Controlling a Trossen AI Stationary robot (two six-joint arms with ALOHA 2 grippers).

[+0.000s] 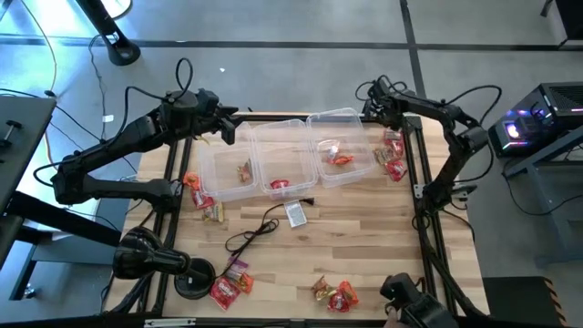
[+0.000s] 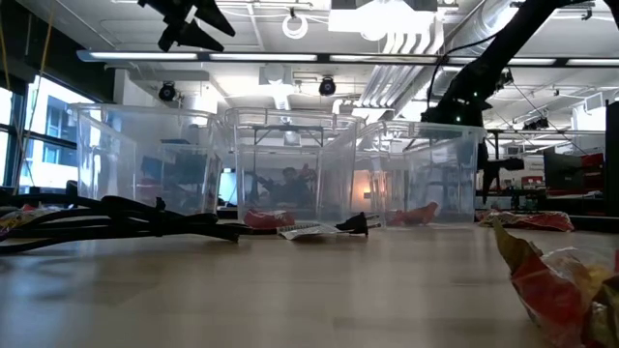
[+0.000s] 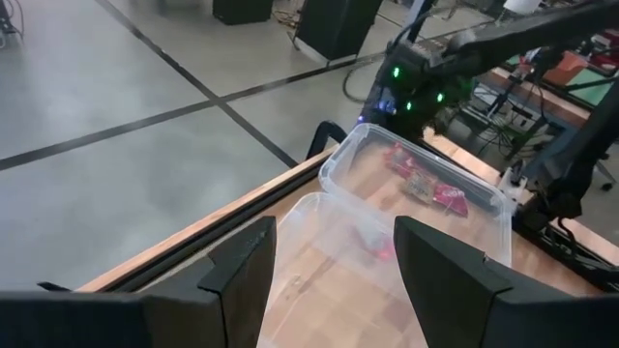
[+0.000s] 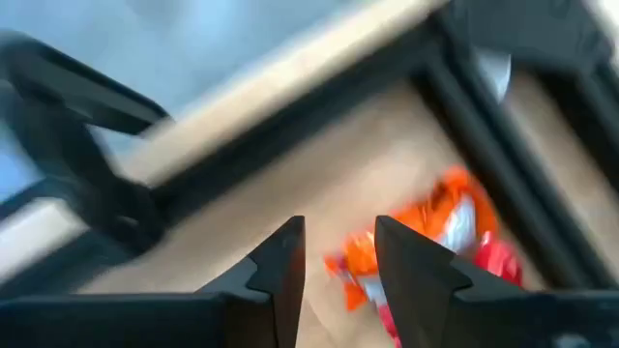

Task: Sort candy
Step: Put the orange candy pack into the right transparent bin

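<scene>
Three clear bins stand in a row at the table's far side: left bin [image 1: 228,171], middle bin [image 1: 278,164], right bin [image 1: 342,150]. Each holds candy: a brown piece [image 1: 244,170], a red piece [image 1: 280,186], an orange-red piece [image 1: 339,158]. Loose candy lies right of the bins [image 1: 393,157], left of them [image 1: 197,193] and near the front edge [image 1: 230,287] [image 1: 333,293]. My left gripper [image 1: 230,130] [image 3: 334,227] hangs open and empty above the left bin's far corner. My right gripper [image 1: 372,96] [image 4: 338,227] is open and empty over the far right corner, with orange candy [image 4: 440,227] below it.
A small grey tag [image 1: 296,214] with a black cable [image 1: 250,237] lies in front of the bins. Black frame rails [image 1: 424,210] run along the table's sides. A black round base [image 1: 191,278] stands at the near left. Bare wood shows in the middle [image 1: 364,237].
</scene>
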